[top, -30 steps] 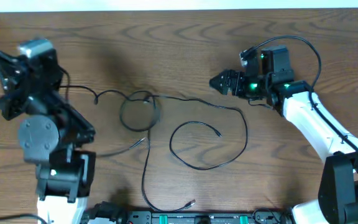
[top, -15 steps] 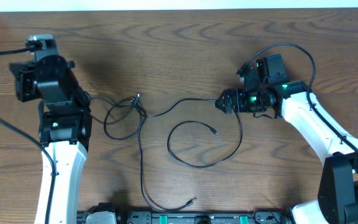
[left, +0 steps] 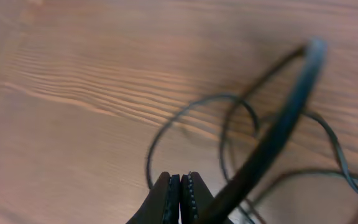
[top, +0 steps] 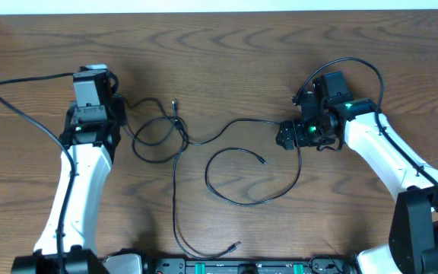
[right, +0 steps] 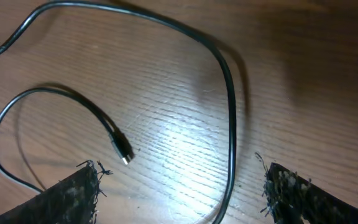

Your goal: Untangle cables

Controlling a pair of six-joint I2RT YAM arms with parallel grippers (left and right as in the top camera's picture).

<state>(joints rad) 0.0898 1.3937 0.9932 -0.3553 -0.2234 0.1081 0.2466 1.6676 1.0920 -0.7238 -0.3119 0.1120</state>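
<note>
Quick update. In the last second both my arms dropped in on the cables [top: 175, 190]. The left one was way up off the surface [top: 219, 53] and has now come down next to the messy bunch of loops [top: 179, 135] at left of centre. The right one slid nearer and is parked over the bend [right: 229, 99] where the long black cord turns toward the near side.

My left jaws are squeezed together, fingers [left: 166, 194] basically touching. A fat, blurry black cord [left: 278, 118] runs right past them, and I honestly can't tell if it's pinched in there or just passing close to the lens. My right jaws are spread wide with nothing in them. The bend lies on the surface between them, and a small plug end [right: 123, 155] sits just left of it.

The bunch has also changed. It was a neat round loop and now it's looser and dragged a bit left, so I'd guess something's starting to give. It's not untangled yet, though, as the cords still cross each other there. No white cord that I can see.
</note>
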